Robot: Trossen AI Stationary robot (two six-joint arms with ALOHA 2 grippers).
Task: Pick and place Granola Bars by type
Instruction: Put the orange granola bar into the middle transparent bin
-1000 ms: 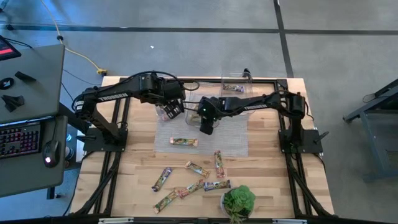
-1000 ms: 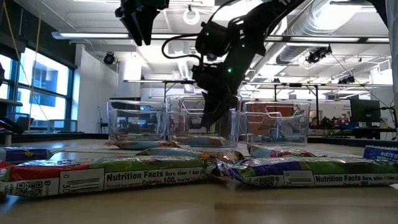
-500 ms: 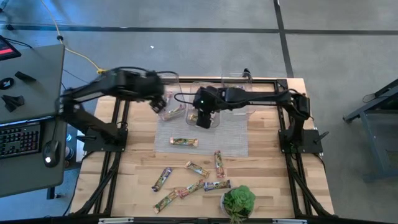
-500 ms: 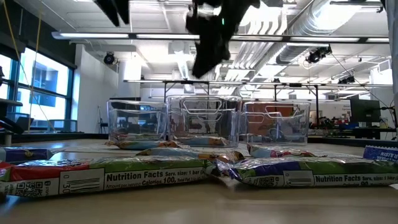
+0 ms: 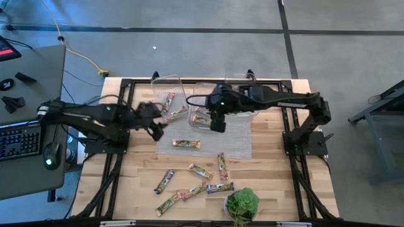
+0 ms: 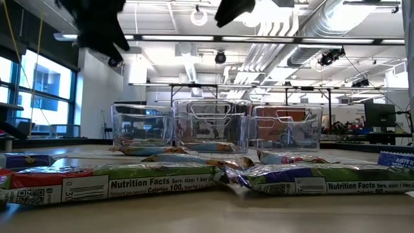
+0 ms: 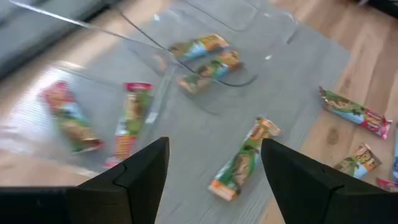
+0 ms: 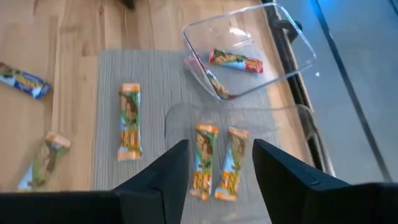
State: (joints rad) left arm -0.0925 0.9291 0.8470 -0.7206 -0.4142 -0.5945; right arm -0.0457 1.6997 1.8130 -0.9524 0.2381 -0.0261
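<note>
There is a wooden table [image 5: 132, 161] with a grey ribbed mat [image 5: 237, 139] near the back, and three clear plastic bins [image 6: 212, 124] stand in a row along it. The bins are see-through with thin wire handles. The left gripper [image 5: 154, 128] hangs over the left edge of the mat with its two dark fingers [image 7: 140, 177] spread wide and nothing between them. The right gripper [image 5: 218, 123] hangs over the middle bin, its fingers [image 8: 166, 177] partly apart and holding nothing. The Granola Bars [image 5: 187, 144] are slim, shiny foil packs. One green-gold bar lies alone on the mat, its long side running left to right. Two more lie side by side in the middle bin [image 8: 214, 163], pointing the same way. One red-ended bar sits in the right bin [image 8: 236, 61]. The left bin holds bars too. Six or so bars [image 5: 199, 180] lie scattered on the bare wood at the front, pointing every which way, close to a leafy green plant [image 5: 242, 203]. A desk with a keyboard [image 5: 19, 142] stands to the left of the table.
</note>
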